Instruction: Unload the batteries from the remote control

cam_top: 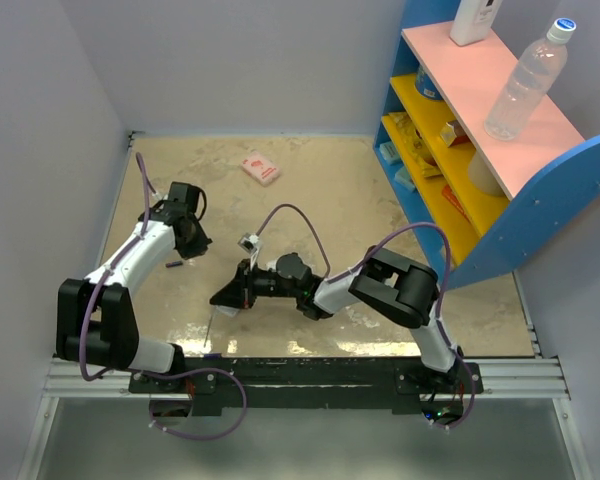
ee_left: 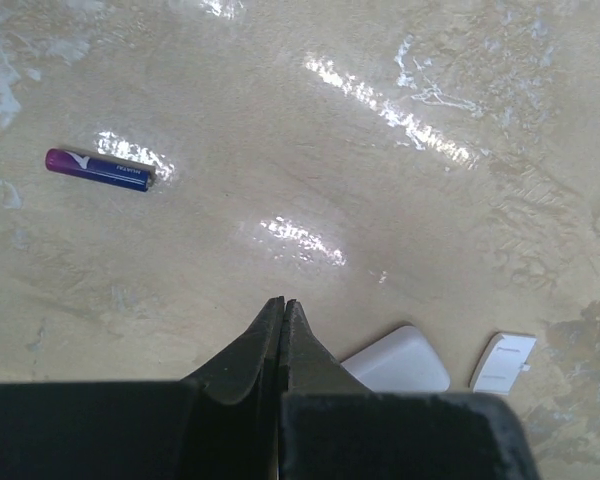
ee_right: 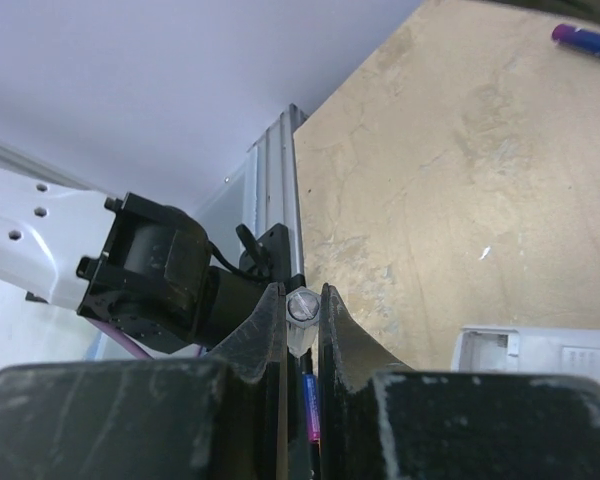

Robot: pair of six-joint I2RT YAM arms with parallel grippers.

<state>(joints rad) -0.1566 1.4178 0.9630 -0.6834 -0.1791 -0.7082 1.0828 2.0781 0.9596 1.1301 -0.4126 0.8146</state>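
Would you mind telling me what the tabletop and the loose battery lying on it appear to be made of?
The tabletop looks like glossy stone-patterned laminate or vinyl, judging by its beige veining and bright glare streaks. The loose battery seems a metal cell in shiny purple-blue printed wrap.

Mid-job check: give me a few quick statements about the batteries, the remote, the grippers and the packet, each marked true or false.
1. A loose battery lies on the table. True.
2. The right gripper clamps a second battery. True.
3. The left gripper is wide open. False: it is shut and holds nothing.
4. The cover is fitted on the remote control. False: it lies on the table beside the remote, and the right wrist view shows the compartment open.
5. The pink packet sits on the shelf. False: it lies on the table.
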